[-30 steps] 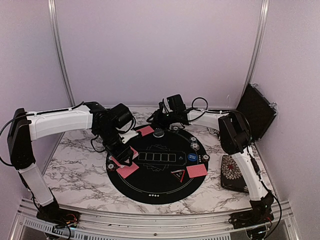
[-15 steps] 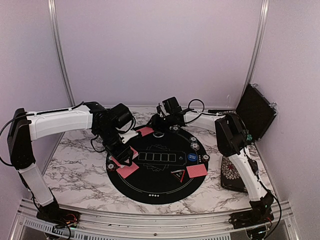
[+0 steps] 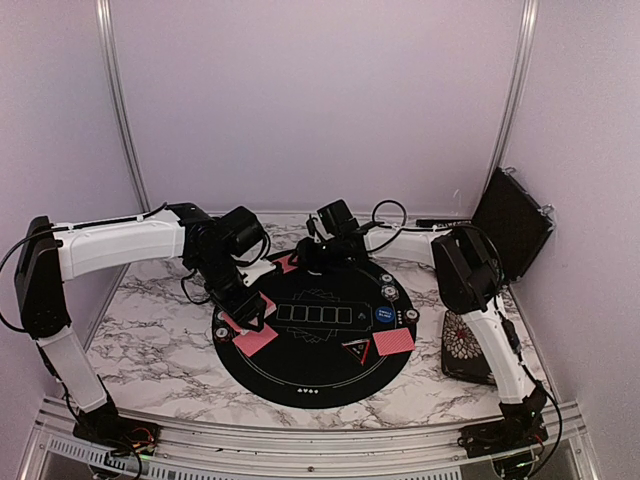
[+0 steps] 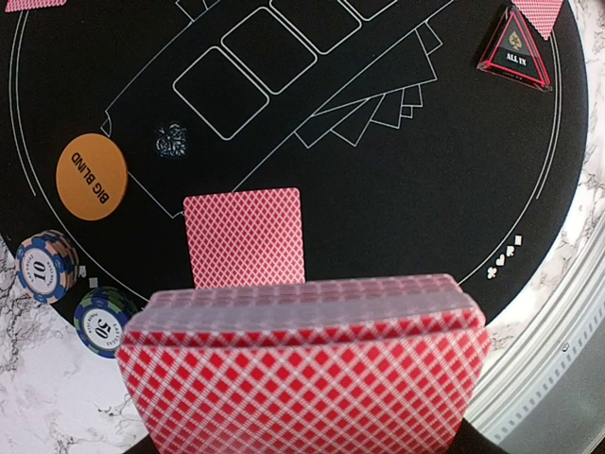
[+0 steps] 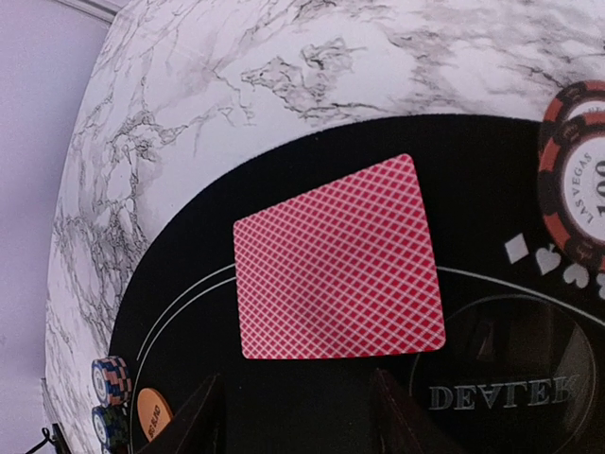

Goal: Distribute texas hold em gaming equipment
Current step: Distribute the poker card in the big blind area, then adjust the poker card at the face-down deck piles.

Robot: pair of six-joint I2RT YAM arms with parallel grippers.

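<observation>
My left gripper [image 4: 302, 421] is shut on a deck of red-backed playing cards [image 4: 302, 364] and hovers over the left side of the round black mat [image 3: 310, 375]. Below it lie one card [image 4: 246, 236], the orange BIG BLIND button [image 4: 91, 177] and two chip stacks [image 4: 43, 268]. The black ALL IN triangle [image 4: 515, 49] lies further off. My right gripper [image 5: 293, 426] is open and empty, just above the mat's far edge. A single card [image 5: 338, 260] lies flat ahead of its fingertips [image 5: 194, 421], beside the DEALER button [image 5: 510, 388] and an orange-black chip stack [image 5: 577, 180].
More dealt cards lie at the mat's left [image 3: 255, 340] and right [image 3: 393, 342], with a blue button [image 3: 383, 315] and small chip stacks [image 3: 393, 294] on the right side. A black floral case [image 3: 466, 345] sits right of the mat, another case's lid [image 3: 510, 225] leaning on the wall.
My right gripper has swung left along the mat's far edge, over the far card, and its jaws have widened. The left arm and its deck have stayed still.
</observation>
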